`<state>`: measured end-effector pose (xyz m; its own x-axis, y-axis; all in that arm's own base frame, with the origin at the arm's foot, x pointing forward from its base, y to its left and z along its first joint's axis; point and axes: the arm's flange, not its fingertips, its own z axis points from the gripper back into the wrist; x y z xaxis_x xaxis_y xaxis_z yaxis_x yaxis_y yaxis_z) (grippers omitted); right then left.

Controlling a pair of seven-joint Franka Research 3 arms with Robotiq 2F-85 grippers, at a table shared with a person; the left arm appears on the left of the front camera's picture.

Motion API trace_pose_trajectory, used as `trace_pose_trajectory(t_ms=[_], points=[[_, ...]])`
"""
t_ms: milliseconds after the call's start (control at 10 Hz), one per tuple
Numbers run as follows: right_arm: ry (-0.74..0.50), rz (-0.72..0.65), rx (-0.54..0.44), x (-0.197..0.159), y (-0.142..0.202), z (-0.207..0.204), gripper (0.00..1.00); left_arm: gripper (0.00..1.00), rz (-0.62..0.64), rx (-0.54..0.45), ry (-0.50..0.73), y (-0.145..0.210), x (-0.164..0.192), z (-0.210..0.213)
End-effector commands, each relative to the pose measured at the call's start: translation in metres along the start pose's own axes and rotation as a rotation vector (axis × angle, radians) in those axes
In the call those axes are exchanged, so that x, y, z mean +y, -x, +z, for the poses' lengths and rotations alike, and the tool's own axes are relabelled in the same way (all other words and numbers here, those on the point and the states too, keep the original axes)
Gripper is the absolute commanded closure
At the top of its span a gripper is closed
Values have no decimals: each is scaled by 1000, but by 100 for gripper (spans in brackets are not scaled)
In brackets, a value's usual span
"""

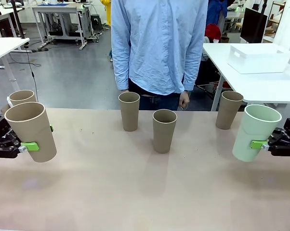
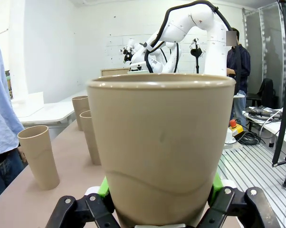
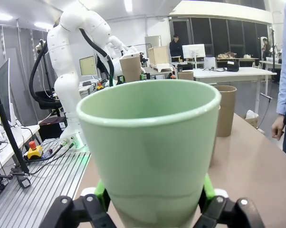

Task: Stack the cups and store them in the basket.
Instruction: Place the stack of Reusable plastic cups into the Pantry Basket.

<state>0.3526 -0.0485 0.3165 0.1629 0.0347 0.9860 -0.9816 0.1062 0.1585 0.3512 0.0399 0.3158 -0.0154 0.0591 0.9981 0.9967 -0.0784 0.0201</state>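
My left gripper (image 1: 38, 139) is shut on a tan cup (image 1: 30, 130), held tilted well above the table's left side. In the left wrist view that cup (image 2: 162, 147) sits between the green pads (image 2: 104, 187). My right gripper (image 1: 261, 142) is shut on the mint-green cup (image 1: 255, 132) at the right edge, which looms large (image 3: 150, 147) in the right wrist view. Three tan cups (image 1: 129, 110) (image 1: 164, 130) (image 1: 229, 109) stand upright across the table's middle and far right. Another tan cup (image 1: 22, 97) stands behind my left gripper. The white basket (image 1: 259, 58) rests on a separate table at the back right.
A person in a light blue shirt stands at the far edge, one hand (image 1: 184, 100) hanging by the side. The near half of the tan table (image 1: 145, 192) is bare. Other white tables and lab gear stand farther off.
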Motion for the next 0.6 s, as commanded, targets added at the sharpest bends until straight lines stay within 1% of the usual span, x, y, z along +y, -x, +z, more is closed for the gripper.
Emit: trace_pose_trajectory(t_ms=[0, 500], points=[[3, 5, 1, 0, -2, 1, 13, 16, -9, -1, -2, -1, 0, 0], [3, 5, 1, 0, -2, 1, 13, 16, -9, -1, -2, -1, 0, 0]])
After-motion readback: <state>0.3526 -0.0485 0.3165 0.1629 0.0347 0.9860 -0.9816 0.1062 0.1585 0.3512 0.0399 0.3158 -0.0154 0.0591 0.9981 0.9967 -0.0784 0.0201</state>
